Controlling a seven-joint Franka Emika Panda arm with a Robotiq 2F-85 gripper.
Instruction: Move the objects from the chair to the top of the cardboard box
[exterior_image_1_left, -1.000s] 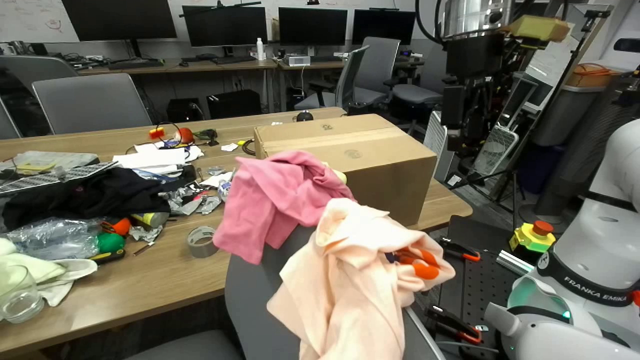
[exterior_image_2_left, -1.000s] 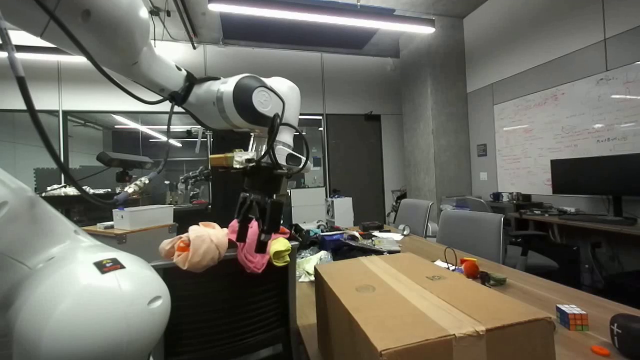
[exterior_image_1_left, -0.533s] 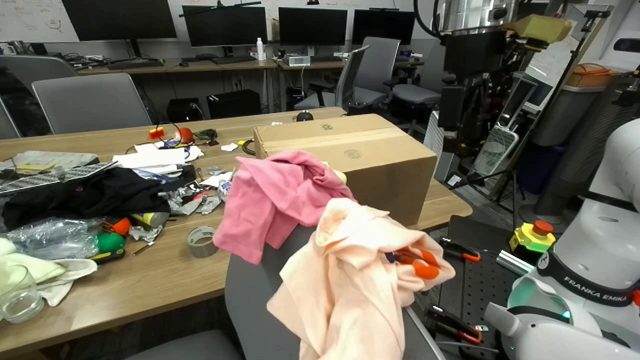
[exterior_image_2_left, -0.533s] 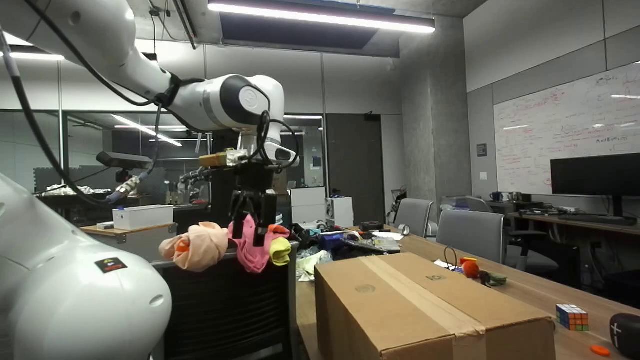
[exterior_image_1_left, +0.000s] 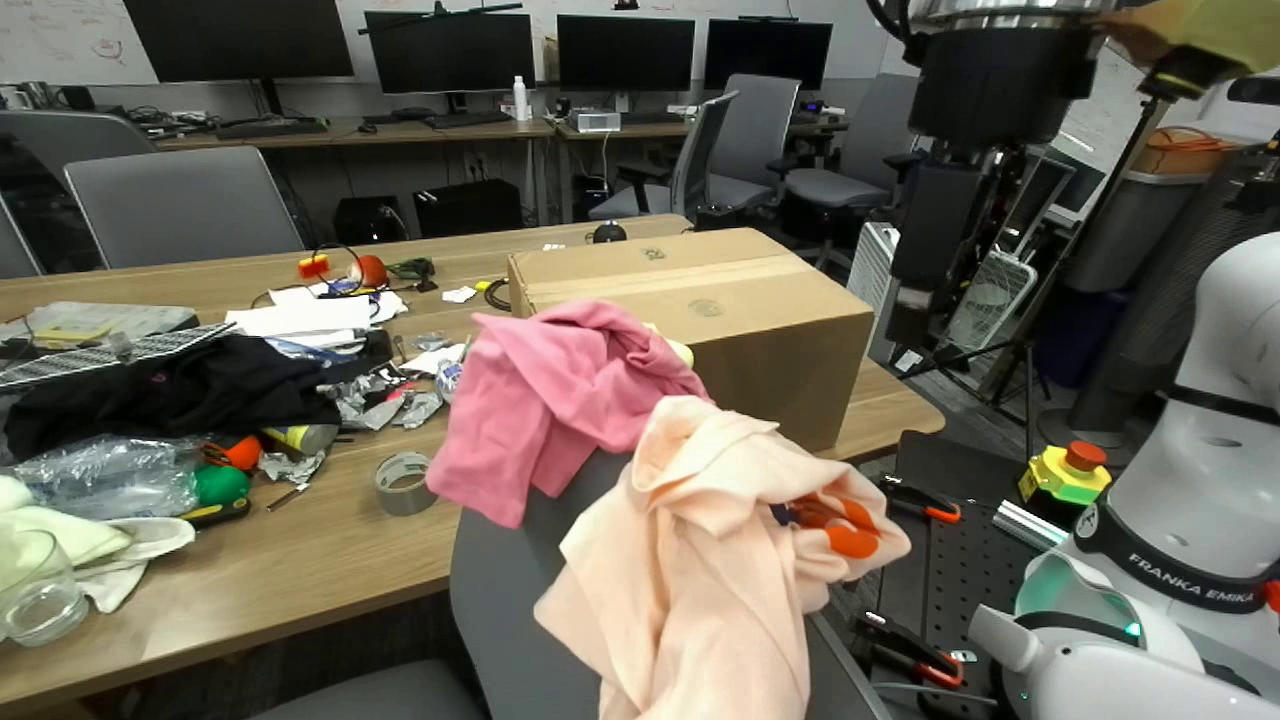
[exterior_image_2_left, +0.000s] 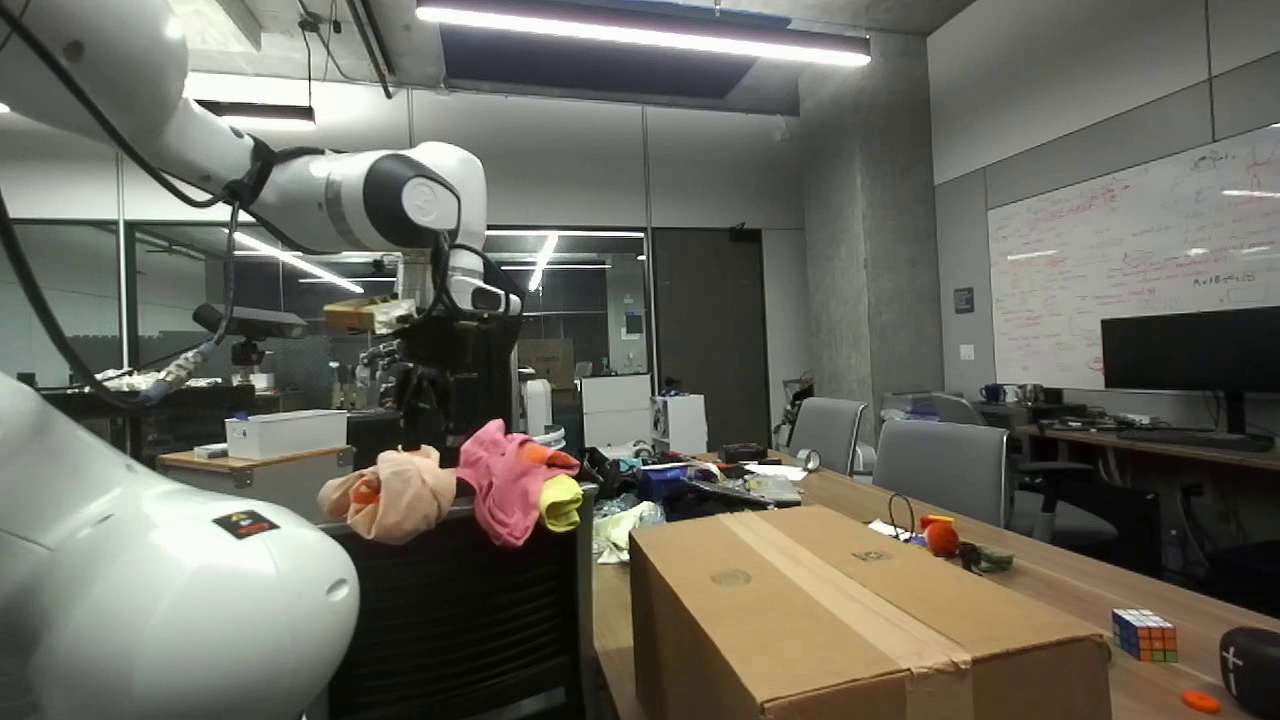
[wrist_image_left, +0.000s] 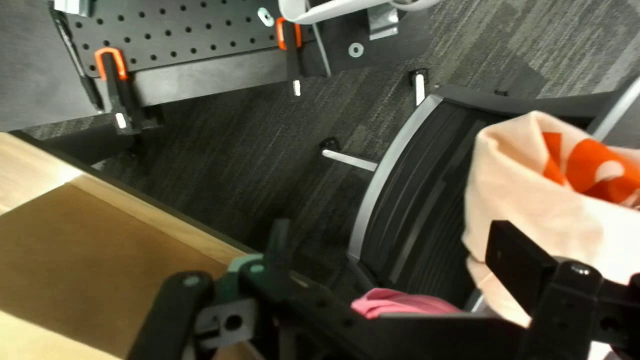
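A peach cloth (exterior_image_1_left: 700, 540) with an orange patterned part inside its fold hangs over the chair back (exterior_image_2_left: 450, 610). It also shows in the wrist view (wrist_image_left: 530, 200). A pink cloth (exterior_image_1_left: 570, 390) hangs beside it, with a yellow piece (exterior_image_2_left: 560, 502) at its edge. In the wrist view, only a strip of the pink cloth (wrist_image_left: 400, 302) shows. The cardboard box (exterior_image_2_left: 800, 600) stands closed on the table. My gripper (wrist_image_left: 395, 250) is open and empty, its fingers wide apart. In an exterior view, the gripper (exterior_image_2_left: 425, 410) is just above the peach cloth, its tips hard to make out.
The table (exterior_image_1_left: 330, 580) holds a tape roll (exterior_image_1_left: 402, 483), a black cloth (exterior_image_1_left: 180, 395), plastic wrap and a glass (exterior_image_1_left: 40, 590). A puzzle cube (exterior_image_2_left: 1144, 635) lies beyond the box. A perforated black plate (exterior_image_1_left: 960, 580) with clamps lies by the robot base.
My gripper has moved away from the pink cloth and the box to the peach cloth's side, and looks turned. The cloths and box have not moved.
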